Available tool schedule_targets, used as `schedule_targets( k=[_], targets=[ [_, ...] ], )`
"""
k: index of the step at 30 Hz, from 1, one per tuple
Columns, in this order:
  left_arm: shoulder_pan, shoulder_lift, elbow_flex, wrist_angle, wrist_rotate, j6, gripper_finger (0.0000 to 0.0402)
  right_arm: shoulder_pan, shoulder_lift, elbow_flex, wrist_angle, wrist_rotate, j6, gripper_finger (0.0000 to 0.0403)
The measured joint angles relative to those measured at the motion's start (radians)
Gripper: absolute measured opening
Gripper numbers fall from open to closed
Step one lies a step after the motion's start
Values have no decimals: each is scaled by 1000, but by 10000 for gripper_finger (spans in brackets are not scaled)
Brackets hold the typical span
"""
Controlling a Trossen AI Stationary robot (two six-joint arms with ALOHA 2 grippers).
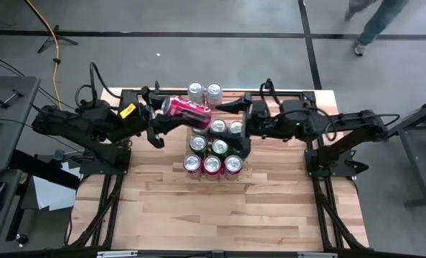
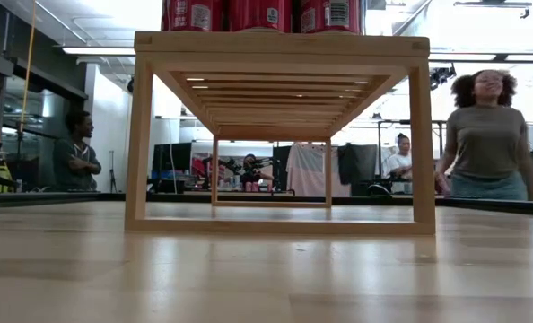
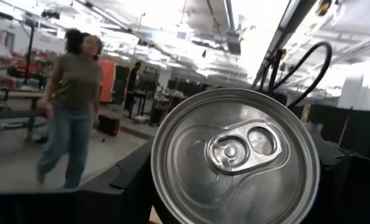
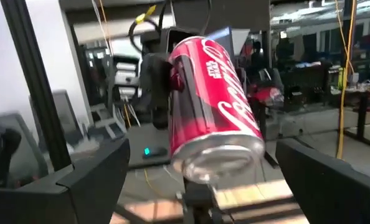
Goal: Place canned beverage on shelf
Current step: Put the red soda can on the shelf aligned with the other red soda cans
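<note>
Clearly the pale-wood slatted shelf (image 1: pixel 213 152) sits mid-worktop (image 1: pixel 199 215), its tiers carrying standing cans: two silver-topped at the back (image 1: pixel 204 92), green ones in the middle (image 1: pixel 219 147), red ones along the front row (image 1: pixel 212 165). Above the shelf's far-left portion, toward eleven o'clock from its middle, the red Coca-Cola can (image 1: pixel 186 110) hangs on its side, long axis running nine to three. The left end effector (image 1: pixel 158 115) grasps it at the nine o'clock end. The right end effector (image 1: pixel 227 107) lies at three o'clock of the can, released, fingers spread wide and clear of it. So the left arm alone carries the can, and it looks due for uprighting. Standing cans crowd below; the two silver ones at twelve o'clock stand nearest.
</note>
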Motion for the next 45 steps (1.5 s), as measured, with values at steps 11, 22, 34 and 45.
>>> schedule_targets(
  k=[11,22,34,45],
  targets=[
    [-17,-26,-2,-151,81,-189,209,0,-145,0,-275,-3,175,390],
    [-74,193,269,-451,165,-133,209,3,-88,-1,-286,-201,339,390],
    [-72,412,622,-805,188,1,209,42,22,-2,-271,-256,320,390],
    [-71,413,629,-770,488,79,209,70,26,-2,-136,-394,323,390]
  ],
)
